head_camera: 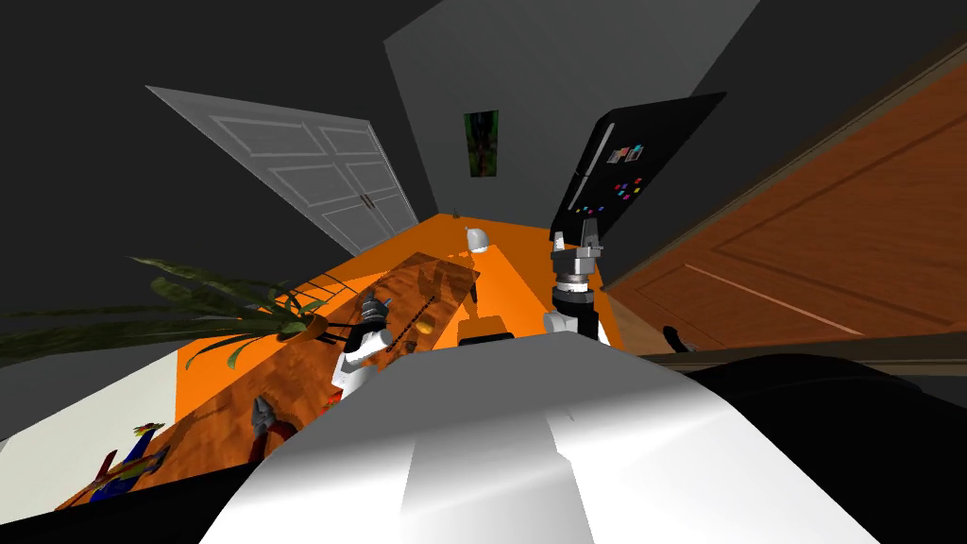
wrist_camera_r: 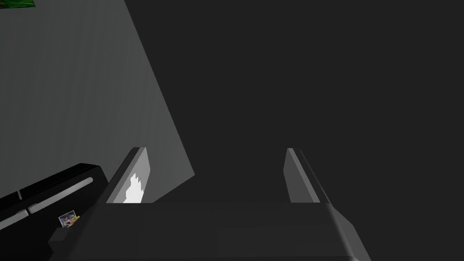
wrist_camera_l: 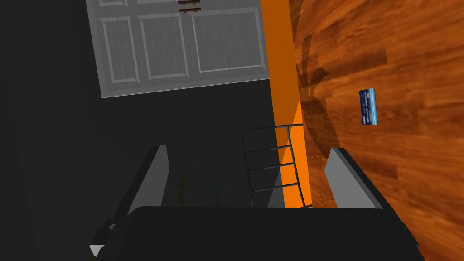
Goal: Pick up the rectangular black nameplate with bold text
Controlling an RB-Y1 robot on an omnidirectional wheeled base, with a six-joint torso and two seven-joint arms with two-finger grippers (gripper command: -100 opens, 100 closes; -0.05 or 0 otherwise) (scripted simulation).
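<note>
While sweeping in from the left, plant (head_camera: 236,307): long leaves spilling over the table's left edge, potted on a black wire stand (wrist_camera_l: 272,167) just beside it.
Table (head_camera: 236,397): brown wood, running near to far over an orange floor.
Pliers (head_camera: 269,425): red-handled, lying at the near end, no part in this job.
Left gripper (head_camera: 375,304): hovering over the table's left edge, blades spread wide, nothing between. Aimed half at the stand, half at the wood, so probably searching rather than lined up.
Blue card (wrist_camera_l: 368,106): flat on the wood just beyond the left blades, not the target.
Nameplate (head_camera: 486,329): most likely the thin dark strip right of the left gripper, on the table. Lettering too small to read, well apart from both claws.
Right gripper (head_camera: 588,227): raised on the right, blades apart, empty, seemingly parked clear of the table.
Fridge (head_camera: 633,161): black, far right, dotted with magnets.
Next call: swing the left hand rightward over the plate before descending.
</note>
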